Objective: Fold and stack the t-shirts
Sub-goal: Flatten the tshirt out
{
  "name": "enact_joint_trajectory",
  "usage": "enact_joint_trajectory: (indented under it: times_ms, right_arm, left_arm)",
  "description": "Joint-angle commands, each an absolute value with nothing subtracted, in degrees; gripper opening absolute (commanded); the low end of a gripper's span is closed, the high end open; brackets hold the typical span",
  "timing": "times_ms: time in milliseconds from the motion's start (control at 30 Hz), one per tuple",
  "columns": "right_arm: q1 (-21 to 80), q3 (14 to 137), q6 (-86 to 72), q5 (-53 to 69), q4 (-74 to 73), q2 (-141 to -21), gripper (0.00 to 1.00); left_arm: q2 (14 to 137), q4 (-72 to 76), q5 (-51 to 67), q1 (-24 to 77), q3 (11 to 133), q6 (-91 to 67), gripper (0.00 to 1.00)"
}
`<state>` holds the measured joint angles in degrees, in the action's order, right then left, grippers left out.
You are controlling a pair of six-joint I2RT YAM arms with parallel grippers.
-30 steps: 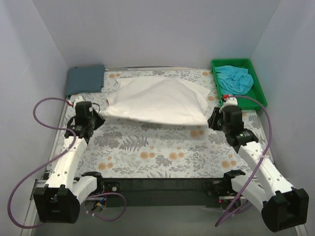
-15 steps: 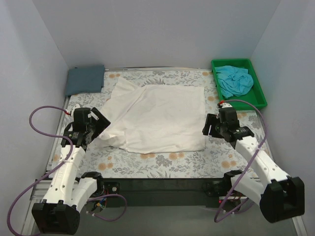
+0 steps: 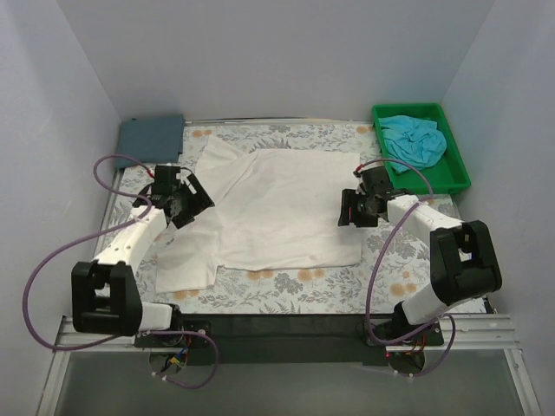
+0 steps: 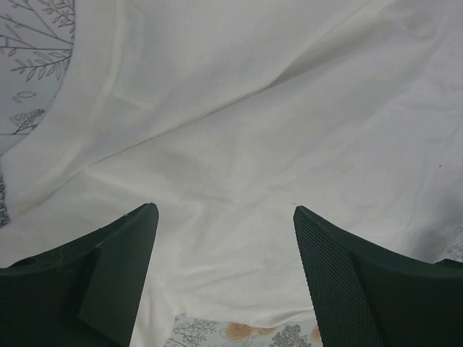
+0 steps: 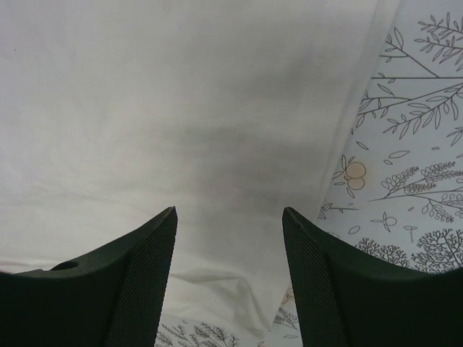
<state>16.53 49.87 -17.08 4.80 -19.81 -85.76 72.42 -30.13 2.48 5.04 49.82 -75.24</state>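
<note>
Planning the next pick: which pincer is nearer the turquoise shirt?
Right. The right pincer is just this side of the turquoise shirt; the left pincer is across the white shirt.

Cream-white t-shirt point(image 3: 286, 208), plain and pale all over. Under it, the desk cover point(image 3: 295, 279) shows a light ground with grey ferns and branches and soft orange blossoms. Slate blue-grey t-shirt point(image 3: 152, 139), a flat solid tone. Turquoise t-shirt point(image 3: 414, 140) against a bright green tray point(image 3: 460, 169). Both arms are white with black joints and trail purple cables point(image 3: 39, 277). Left pincer point(image 4: 223, 210) and right pincer point(image 5: 228, 211) are near-black, with a fine mesh pattern on the fingers.
</note>
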Motion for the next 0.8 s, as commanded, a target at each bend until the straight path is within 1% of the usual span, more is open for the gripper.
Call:
enact_joint_trajectory:
  times_ms: [0, 167, 300, 400, 467, 600, 700, 733, 767]
  right_arm:
    - [16.3, 53.4, -16.1, 4.1, -16.8, -90.2, 0.56]
    - [14.3, 55.5, -16.2, 0.9, -16.5, -95.0, 0.54]
    - [8.7, 57.5, -16.7, 0.3, -16.6, -98.9, 0.54]
    - [5.7, 60.2, -17.7, -3.6, -18.4, -100.7, 0.54]
    - [3.6, 61.7, -17.4, -4.0, -19.7, -100.4, 0.54]
    - [4.6, 65.0, -14.2, -0.4, -19.7, -97.7, 0.54]
    - [6.9, 64.9, -13.2, 2.7, -18.3, -95.5, 0.54]
    - [7.1, 64.8, -13.2, 3.5, -18.1, -95.3, 0.55]
    - [7.4, 64.6, -13.3, 4.4, -18.1, -95.8, 0.55]
  left_arm:
    - [79.9, -23.7, 5.4, 5.9, 54.5, -73.7, 0.7]
    - [89.4, -19.3, 3.3, 6.2, 58.3, -74.2, 0.68]
    - [97.5, -18.4, 2.7, 6.1, 61.3, -75.4, 0.69]
    - [98.5, -18.1, 3.2, 6.1, 63.6, -76.2, 0.69]
    - [98.6, -18.0, 2.0, 6.1, 65.2, -75.2, 0.69]
    - [100.5, -18.0, 0.5, 6.1, 68.4, -72.3, 0.69]
    - [103.2, -18.0, -2.1, 6.1, 70.0, -71.2, 0.65]
    - [103.9, -17.9, -2.8, 6.1, 69.9, -70.9, 0.6]
    - [104.5, -18.0, -3.3, 6.1, 69.8, -70.7, 0.59]
